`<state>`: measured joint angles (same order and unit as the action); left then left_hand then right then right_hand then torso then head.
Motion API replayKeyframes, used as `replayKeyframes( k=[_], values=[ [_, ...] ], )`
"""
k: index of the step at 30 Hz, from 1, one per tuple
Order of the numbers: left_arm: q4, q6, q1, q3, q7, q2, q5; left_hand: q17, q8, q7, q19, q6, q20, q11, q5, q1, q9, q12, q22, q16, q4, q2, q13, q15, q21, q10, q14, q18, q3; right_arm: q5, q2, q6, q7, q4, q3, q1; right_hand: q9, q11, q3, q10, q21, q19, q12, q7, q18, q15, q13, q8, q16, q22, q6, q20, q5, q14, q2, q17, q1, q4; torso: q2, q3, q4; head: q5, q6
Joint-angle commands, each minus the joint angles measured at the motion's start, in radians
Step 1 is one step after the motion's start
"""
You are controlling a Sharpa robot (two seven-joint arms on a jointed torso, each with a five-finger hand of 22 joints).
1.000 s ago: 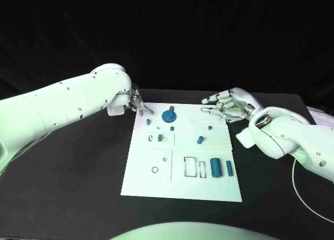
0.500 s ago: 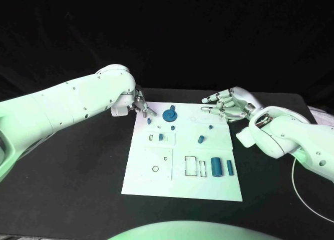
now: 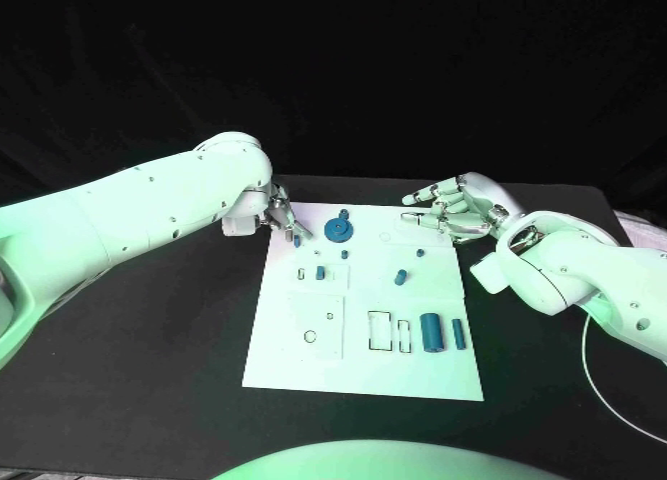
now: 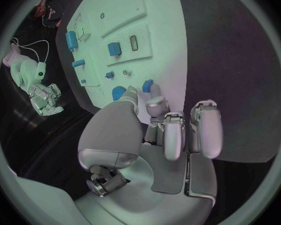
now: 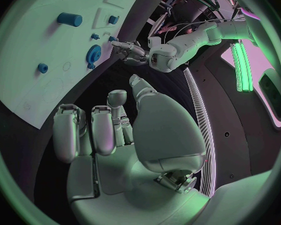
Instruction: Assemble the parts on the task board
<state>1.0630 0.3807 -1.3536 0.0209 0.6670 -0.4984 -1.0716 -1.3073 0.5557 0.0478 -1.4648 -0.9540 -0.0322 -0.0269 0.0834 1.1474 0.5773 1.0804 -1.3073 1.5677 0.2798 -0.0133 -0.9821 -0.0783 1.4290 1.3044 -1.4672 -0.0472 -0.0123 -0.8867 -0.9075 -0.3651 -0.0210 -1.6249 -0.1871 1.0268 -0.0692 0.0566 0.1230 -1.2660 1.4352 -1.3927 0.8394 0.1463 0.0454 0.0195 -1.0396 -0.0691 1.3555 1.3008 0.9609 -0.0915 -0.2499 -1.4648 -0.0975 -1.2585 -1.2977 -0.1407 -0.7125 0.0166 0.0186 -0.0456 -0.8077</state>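
Since a second ago, the left hand (image 3: 280, 218) has crept further in over the task board's (image 3: 365, 365) far left corner, poised over a small blue part (image 3: 297, 240), apparently to seat it beside the blue gear (image 3: 338, 231). Across the board, the right hand (image 3: 456, 208) hovers above the far right corner, fingers loosely spread, holding nothing, probably waiting.

task board (image 3: 365, 360) on the table (image 3: 131, 380) between both hands, left hand (image 3: 280, 218) at its far left corner, small peg (image 3: 297, 240) at its fingertips, gear (image 3: 338, 231) just beside, right hand (image 3: 451, 209) over the far right corner
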Motion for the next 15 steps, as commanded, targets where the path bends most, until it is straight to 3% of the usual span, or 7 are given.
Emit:
replayKeyframes(
  k=[1, 5, 15],
  values=[
    [-0.001, 0.028, 0.001, 0.0, -0.01, 0.003, 0.011, -0.263, 0.007, -0.003, -0.044, -0.004, 0.006, 0.001, 0.004, 0.012, 0.002, 0.003, -0.125, 0.003, -0.001, 0.004, 0.001, -0.006, 0.005, 0.005, -0.104, 0.008, -0.006, -0.002, 0.001, 0.013, -0.007, -0.001, 0.0, -0.001, -0.001, -0.002, -0.006, 0.0, -0.006, 0.004, -0.003, -0.001, 0.019, 0.0, -0.001, -0.003, -0.005, 0.001, 0.006, 0.001, -0.003, -0.042, 0.012, -0.001, -0.002, 0.0, 0.0, 0.0, 0.0004, 0.001, 0.0],
    [-0.002, 0.02, 0.002, 0.0, -0.011, 0.004, 0.012, -0.263, 0.01, -0.004, -0.044, -0.002, 0.007, 0.001, 0.005, 0.025, 0.006, 0.002, -0.125, 0.003, -0.004, 0.012, 0.002, -0.007, 0.004, 0.006, -0.104, 0.008, -0.005, -0.002, 0.002, 0.014, -0.007, 0.0, 0.0, -0.001, -0.001, -0.002, -0.006, 0.0, -0.006, 0.004, -0.003, -0.001, 0.019, 0.0, -0.001, -0.003, -0.005, 0.001, 0.006, 0.001, -0.003, -0.042, 0.012, -0.001, -0.002, 0.0, 0.0, -0.0004, 0.0008, 0.0, 0.0],
    [-0.002, -0.027, 0.004, 0.001, -0.012, 0.005, 0.03, -0.263, 0.012, -0.011, -0.044, 0.014, 0.012, -0.006, 0.011, 0.14, 0.015, 0.002, -0.128, 0.003, -0.052, 0.076, 0.003, -0.012, 0.004, 0.006, -0.104, 0.008, 0.07, -0.002, 0.001, 0.015, -0.008, -0.001, 0.0, -0.003, -0.001, -0.002, -0.006, 0.0, -0.006, 0.004, -0.003, -0.001, 0.019, 0.0, -0.001, -0.003, -0.005, 0.001, 0.006, 0.001, -0.003, -0.042, 0.012, -0.001, -0.002, 0.0, 0.0, -0.0008, 0.0, 0.0, -0.003]
  ],
)
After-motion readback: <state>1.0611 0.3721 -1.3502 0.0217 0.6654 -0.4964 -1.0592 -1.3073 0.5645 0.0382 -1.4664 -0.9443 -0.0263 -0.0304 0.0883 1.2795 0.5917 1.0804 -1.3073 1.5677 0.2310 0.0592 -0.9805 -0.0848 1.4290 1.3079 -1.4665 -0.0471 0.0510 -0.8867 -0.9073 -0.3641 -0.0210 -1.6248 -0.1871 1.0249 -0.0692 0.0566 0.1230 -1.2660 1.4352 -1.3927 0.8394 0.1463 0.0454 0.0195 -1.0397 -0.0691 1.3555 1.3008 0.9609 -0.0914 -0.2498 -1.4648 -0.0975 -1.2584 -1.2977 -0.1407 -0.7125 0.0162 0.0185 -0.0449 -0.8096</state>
